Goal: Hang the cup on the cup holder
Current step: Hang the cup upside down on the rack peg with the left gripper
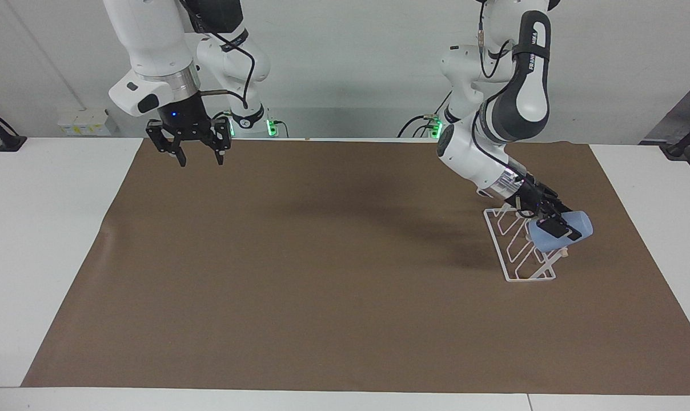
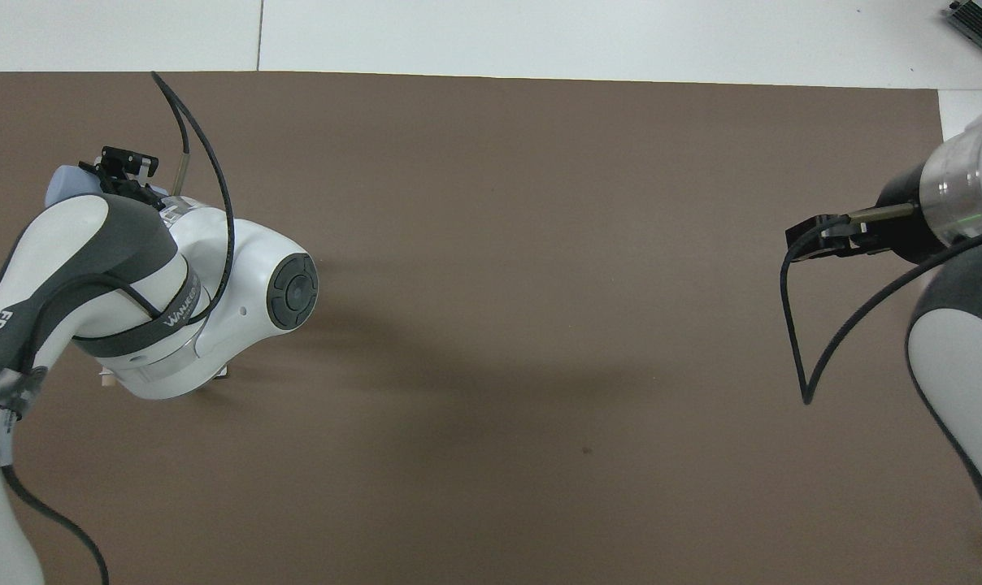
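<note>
Brown mat (image 1: 322, 274) covers white table (image 1: 48, 240); wall socket (image 1: 82, 121) at back

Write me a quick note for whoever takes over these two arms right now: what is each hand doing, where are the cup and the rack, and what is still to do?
Left gripper: shut on the cup, which is tilted and up against the top of the cup holder.
Right gripper: jaws open, holding nothing, moving outward over the brown mat at the right arm's end of the table.
Cup holder: standing on the mat at the left arm's end.
Done: cup picked up and brought to the holder.
Left: seat the cup on a prong, whether it has caught yet I cannot tell, then let go and pull the arm away.
</note>
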{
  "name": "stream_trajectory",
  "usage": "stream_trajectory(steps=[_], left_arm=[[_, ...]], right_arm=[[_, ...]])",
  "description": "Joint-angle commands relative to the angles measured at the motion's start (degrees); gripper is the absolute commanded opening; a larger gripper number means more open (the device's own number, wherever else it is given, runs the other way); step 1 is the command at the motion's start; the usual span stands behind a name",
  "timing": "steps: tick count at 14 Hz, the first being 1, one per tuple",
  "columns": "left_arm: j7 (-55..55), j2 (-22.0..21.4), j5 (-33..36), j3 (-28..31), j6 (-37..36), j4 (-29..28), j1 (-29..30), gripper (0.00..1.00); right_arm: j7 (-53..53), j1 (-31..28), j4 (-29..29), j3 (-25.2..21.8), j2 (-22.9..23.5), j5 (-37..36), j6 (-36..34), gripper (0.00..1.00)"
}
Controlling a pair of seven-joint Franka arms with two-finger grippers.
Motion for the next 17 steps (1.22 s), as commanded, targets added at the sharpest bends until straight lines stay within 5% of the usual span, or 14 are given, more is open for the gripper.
stream_trajectory(steps=[1,6,9,11,17], left_arm=[[-0.9,-0.8,1.3,0.5,-1.7,-1.1,-1.3,1.00],[-1.3,-3.2,-3.0,0.1,-3.3,-0.4,-2.7,1.00],[-1.6,-4.5,-14.1,0.3,-4.4,3.9,-1.9,1.00],[-1.7,-4.5,-21.2,0.9,-5.4,6.2,-1.0,1.00],[-5.8,-6.5,-49.9,1.0,-5.6,10.5,8.6,1.00]], right_arm=[[-1.1,-3.4,-6.0,0.8,-3.4,0.7,4.2,0.80],[-1.2,-0.2,-7.2,-2.6,-4.3,2.2,5.0,0.91],[-1.2,14.5,-8.8,-19.7,-5.1,3.1,5.5,1.00],[-1.7,18.8,-11.0,-25.5,-5.8,5.7,8.2,1.00],[-6.5,19.1,-13.0,-27.0,-6.7,6.0,9.4,1.00]])
